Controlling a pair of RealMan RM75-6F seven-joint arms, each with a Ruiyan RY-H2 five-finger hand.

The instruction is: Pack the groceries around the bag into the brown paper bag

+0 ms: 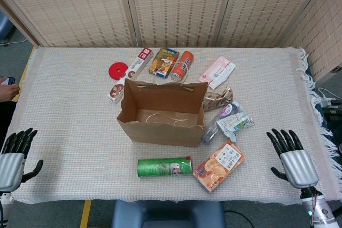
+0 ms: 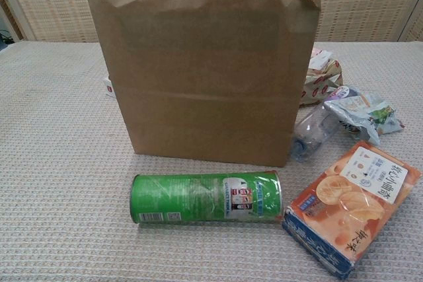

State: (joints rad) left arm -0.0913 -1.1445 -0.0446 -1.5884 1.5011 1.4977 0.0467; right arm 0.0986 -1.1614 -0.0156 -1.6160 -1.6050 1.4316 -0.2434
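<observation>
The brown paper bag stands upright and open mid-table; only its cord handles show inside. In front of it lie a green chip can and an orange cracker box. To its right are a clear bottle, a pale green packet and a red-patterned packet. Behind it sit a red disc, a long white-red box, a blue-yellow box, an orange can and a pink-white pack. My left hand and right hand hover open at the near corners, holding nothing.
A woven cloth covers the table, with a fringed edge at the right. Folding screens close off the back. A person's hand shows at the far left edge.
</observation>
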